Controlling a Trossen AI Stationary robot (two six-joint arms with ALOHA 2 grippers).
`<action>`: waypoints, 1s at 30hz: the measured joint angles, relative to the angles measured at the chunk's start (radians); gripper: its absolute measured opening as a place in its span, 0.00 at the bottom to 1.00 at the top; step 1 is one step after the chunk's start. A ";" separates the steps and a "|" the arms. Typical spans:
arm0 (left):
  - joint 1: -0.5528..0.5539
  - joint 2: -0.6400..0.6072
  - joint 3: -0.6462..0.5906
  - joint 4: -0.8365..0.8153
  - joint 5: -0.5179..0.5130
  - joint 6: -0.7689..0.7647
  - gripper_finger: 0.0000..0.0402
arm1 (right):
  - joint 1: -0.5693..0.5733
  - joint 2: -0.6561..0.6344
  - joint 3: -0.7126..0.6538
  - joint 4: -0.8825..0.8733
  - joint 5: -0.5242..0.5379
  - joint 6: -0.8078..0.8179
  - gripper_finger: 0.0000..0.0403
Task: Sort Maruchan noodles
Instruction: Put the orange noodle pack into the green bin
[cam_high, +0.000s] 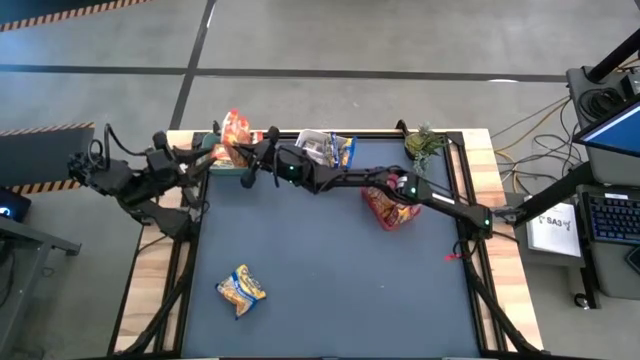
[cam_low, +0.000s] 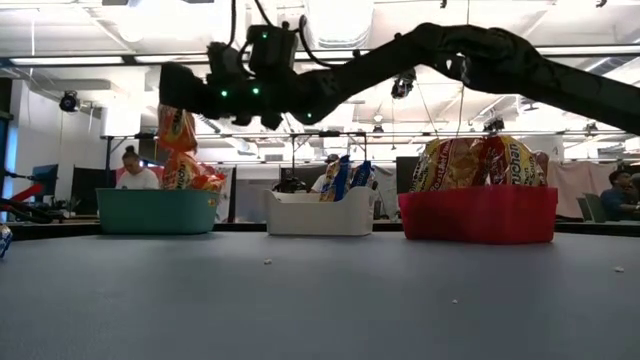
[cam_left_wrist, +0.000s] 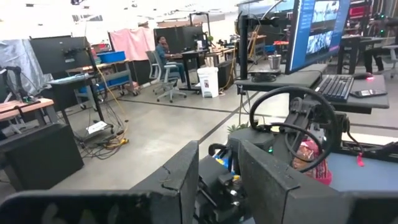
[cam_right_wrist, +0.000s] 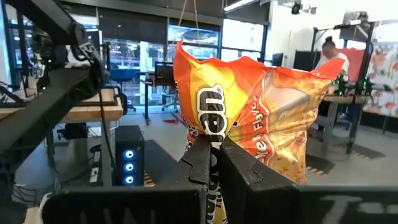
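Note:
My right gripper (cam_right_wrist: 214, 163) has reached across the table's far side and is shut on an orange Maruchan noodle packet (cam_low: 177, 128), held over the green bin (cam_low: 158, 211) at the far left. That bin holds more orange packets (cam_low: 192, 176). Blue and white packets stand in the white bin (cam_low: 320, 213), and orange-red ones in the red bin (cam_low: 478, 215). One yellow and blue packet (cam_high: 241, 290) lies flat on the mat near the front left. My left gripper (cam_left_wrist: 217, 180) is up near the green bin, part open and holding nothing. My right gripper pinches the orange packet between its two fingers at a crinkled spot on the printed face (cam_right_wrist: 216, 132). The fingers reach in from the table's right, close to level. The packet is lifted clear above the green bin (cam_high: 212, 148), touching nothing else.
The green and white bins stand along the far edge, the red bin nearer the front. My right arm (cam_high: 430, 195) stretches over the white bin (cam_high: 325, 150) and the red bin (cam_high: 390, 212). A green object (cam_high: 425, 145) sits at the far right corner. People sit at desks in the room beyond.

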 joint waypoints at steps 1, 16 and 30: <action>0.000 0.000 0.000 -0.001 0.000 0.000 0.24 | 0.003 0.000 0.003 0.000 0.000 -0.008 0.02; 0.000 0.014 -0.018 -0.002 -0.053 -0.056 0.24 | 0.141 -0.101 0.037 -0.281 0.224 -0.507 0.02; 0.000 0.074 -0.028 -0.130 0.071 -0.393 0.30 | 0.306 -0.293 0.037 -1.242 0.711 -0.551 0.02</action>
